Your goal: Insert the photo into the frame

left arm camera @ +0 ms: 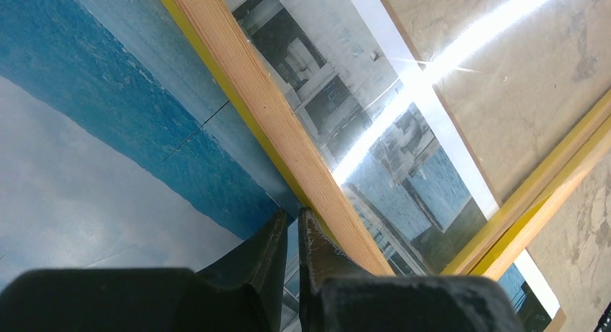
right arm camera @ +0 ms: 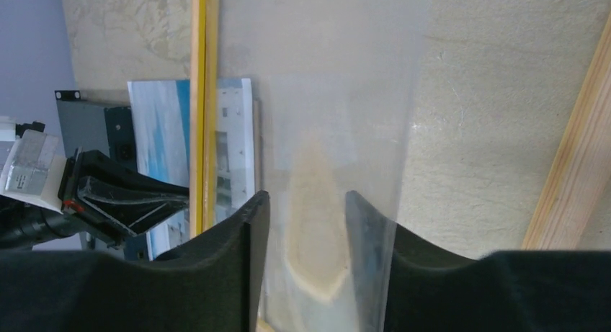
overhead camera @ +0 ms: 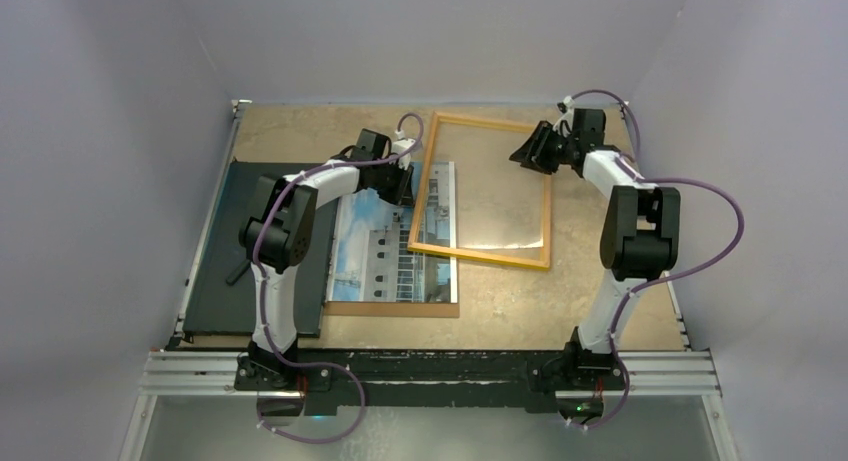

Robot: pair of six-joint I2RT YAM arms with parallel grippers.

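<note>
From above, the thin yellow-orange rectangular frame lies skewed on the tan tabletop. Its 9 o'clock side overlaps the large building-and-sky photo, so it wants squaring before sliding toward 9 o'clock.

Left wrist: the left claw is nearly together beside the frame; whether it grips anything is unclear.

Right wrist: the right claw stands apart over the clear pane, holding nothing.

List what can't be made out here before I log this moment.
1. Left wrist view: whether the left gripper pinches anything; its own fingers hide the contact.
2. Top view: upper part of the photo, covered by the left arm.
3. Right wrist view: whether the right gripper touches the pane of the frame; transparency and glare obscure it.
</note>
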